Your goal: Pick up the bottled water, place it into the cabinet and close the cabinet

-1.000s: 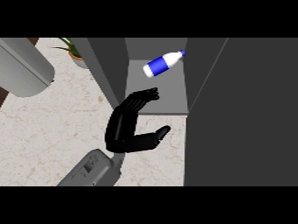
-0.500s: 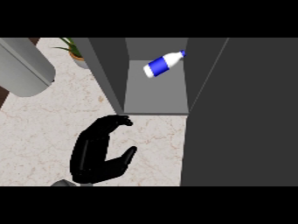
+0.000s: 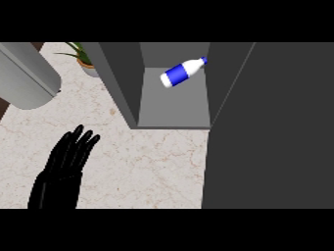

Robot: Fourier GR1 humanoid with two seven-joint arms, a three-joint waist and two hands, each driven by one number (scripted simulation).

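Head view shows the bottled water (image 3: 181, 72) lying tilted inside the open cabinet (image 3: 173, 105) in the upper middle of the frame, its cap pointing to the upper right. A wide dark panel (image 3: 278, 127), probably the cabinet's door, fills the right side. At the lower left, the left hand (image 3: 64, 164) hangs over the marble counter (image 3: 148, 162), fingers straight and spread, holding nothing. A grey cylinder (image 3: 17, 73) and a potted plant (image 3: 81, 56) sit at the upper left.

place: home kitchen | cues: marble-patterned table (image 3: 148, 162); grey cabinet (image 3: 173, 105) standing open on it; potted plant (image 3: 83, 56); rounded grey appliance (image 3: 17, 73)
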